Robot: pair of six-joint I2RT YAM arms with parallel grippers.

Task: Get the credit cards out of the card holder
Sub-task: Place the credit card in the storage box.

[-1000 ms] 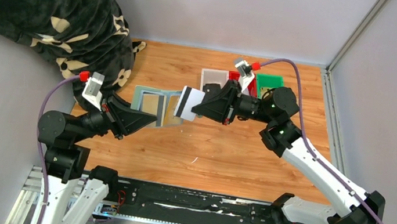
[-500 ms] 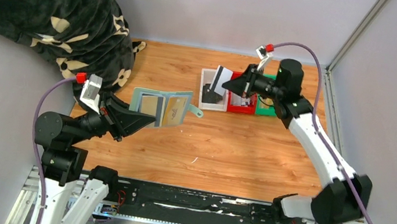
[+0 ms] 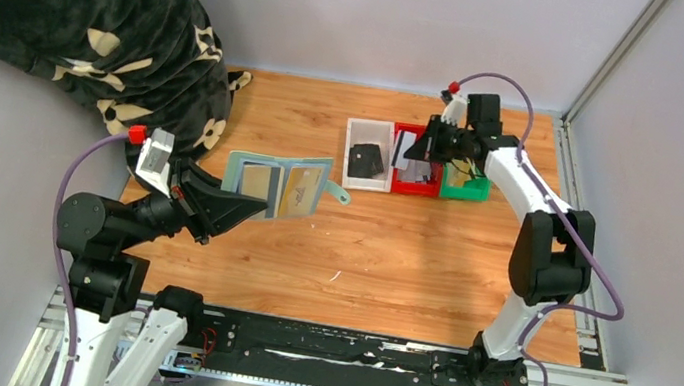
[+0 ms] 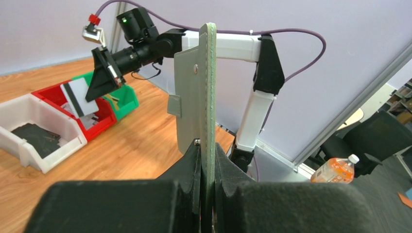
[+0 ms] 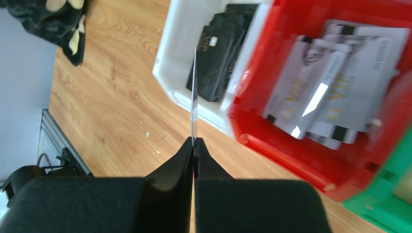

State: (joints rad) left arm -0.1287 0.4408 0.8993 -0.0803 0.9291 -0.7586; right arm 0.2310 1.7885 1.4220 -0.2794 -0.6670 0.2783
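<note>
the left gripper (image 3: 262,206) is clamped on the lower edge of the small sage-green soft bifold card holder (image 3: 279,184), holding it spread open and upright above the wooden table (image 3: 389,260); the left wrist view shows the holder (image 4: 194,87) edge-on, pinched between the two black fingers (image 4: 192,158). a tan-gold plastic card (image 3: 299,192) sits in one of its pale inner pockets, and the short closing tab sticks out to the right

the right gripper (image 3: 421,151) is pressed together on a thin white plastic card with a dark stripe (image 3: 407,149), well apart from the holder at the far side of the table. the right wrist view shows this card (image 5: 194,97) edge-on, standing up from the fingertips over the boundary between a white plastic bin (image 5: 170,73) and a red plastic bin (image 5: 291,150). the white bin holds several black cards (image 5: 218,46), the red one several pale cards (image 5: 335,82) with dark stripes, and a green bin (image 3: 466,180) stands just beside the red. a black blanket with cream flowers (image 3: 100,18) lies heaped in the far left corner
</note>
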